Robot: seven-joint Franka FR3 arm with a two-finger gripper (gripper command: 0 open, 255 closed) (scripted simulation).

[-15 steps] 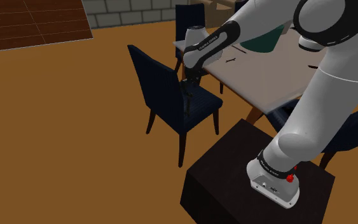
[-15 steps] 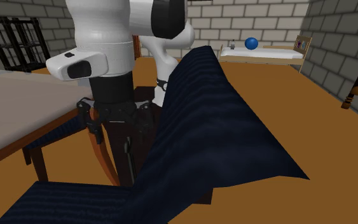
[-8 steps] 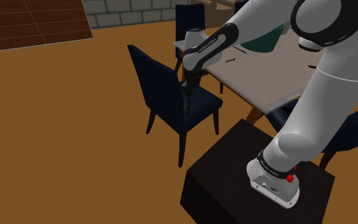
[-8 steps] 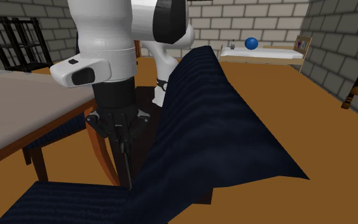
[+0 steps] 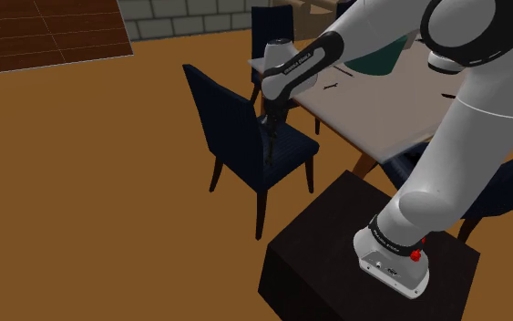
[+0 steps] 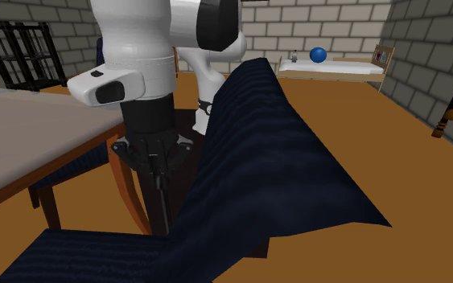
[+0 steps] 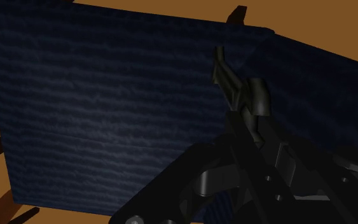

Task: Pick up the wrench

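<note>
Starting at the shoulder view's left, a dark blue chair [image 5: 220, 114] stands on the brown floor [image 5: 90, 182], its seat turned toward the counter [image 5: 386, 114] on the right. Above that seat the end effector [image 5: 268, 136] points straight down. Its fingers are closed tight on the wrench [image 5: 265, 157], a thin dark bar that hangs from them over the seat. Whether its lower tip touches the seat cannot be told. Right of it, the pale counter carries a small dark piece [image 5: 329, 87] near its left edge, and the black stand [image 5: 336, 246] sits nearest, at the lower right.

In the second exterior view the end effector [image 6: 158, 170] and wrench [image 6: 164, 205] hang just left of the chair's back [image 6: 273, 145]. In the wrist view the wrench [image 7: 224, 73] juts out past the end effector [image 7: 250, 108], against the blue of the chair.
</note>
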